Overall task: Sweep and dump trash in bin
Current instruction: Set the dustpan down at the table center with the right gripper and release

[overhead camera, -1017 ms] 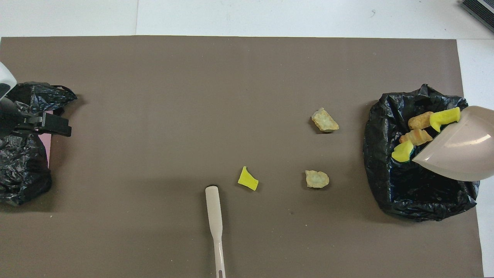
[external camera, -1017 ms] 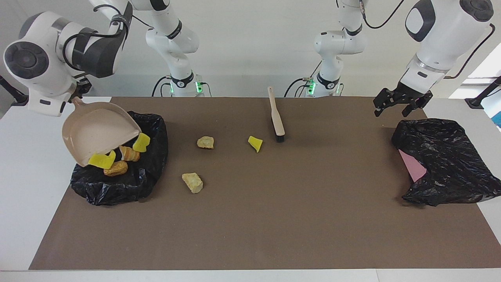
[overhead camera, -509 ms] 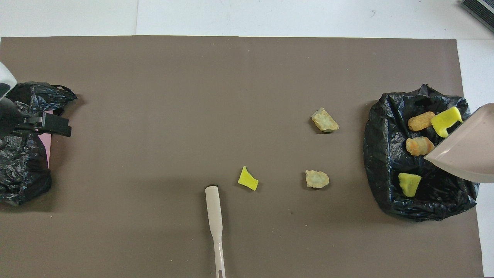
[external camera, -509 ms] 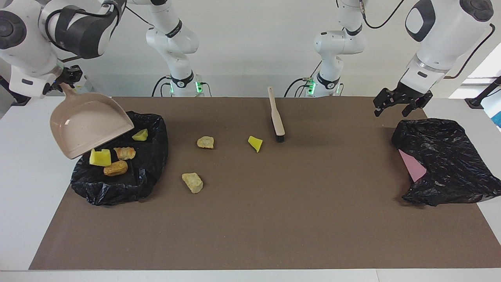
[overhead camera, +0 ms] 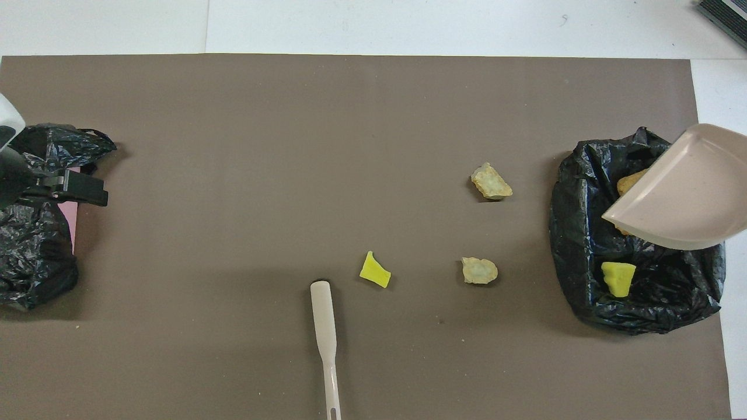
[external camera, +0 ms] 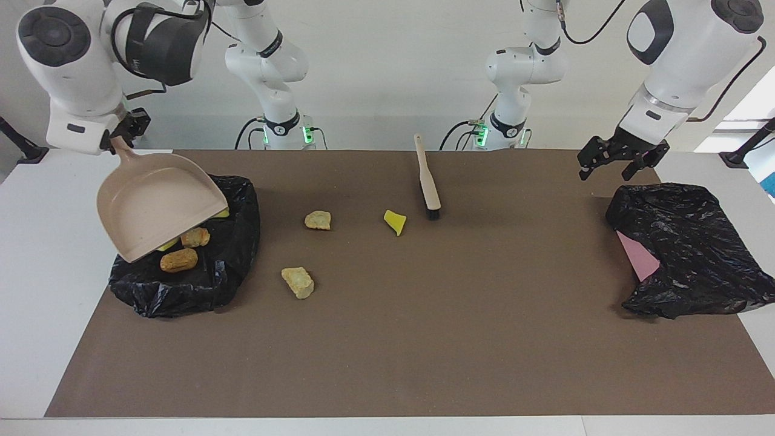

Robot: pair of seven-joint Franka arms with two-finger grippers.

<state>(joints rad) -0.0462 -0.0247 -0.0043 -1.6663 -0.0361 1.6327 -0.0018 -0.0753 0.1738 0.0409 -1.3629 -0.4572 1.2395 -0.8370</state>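
Right tool (external camera: 121,136) holds dustpan (external camera: 158,203) over bin (external camera: 233,266).

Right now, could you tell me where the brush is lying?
The brush lies on the brown mat at its edge nearest the robots, midway between the arms, beside the loose yellow sponge chunk.

A plain white wall (external camera: 387,66) backs the white table (external camera: 36,272) under its brown mat (external camera: 424,339).

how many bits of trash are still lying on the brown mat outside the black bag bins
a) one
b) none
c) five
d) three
d) three: a bright yellow sponge chunk beside the beige brush's bristles, and two tan bread-like lumps nearer the black bag-lined bin at the right arm's end.
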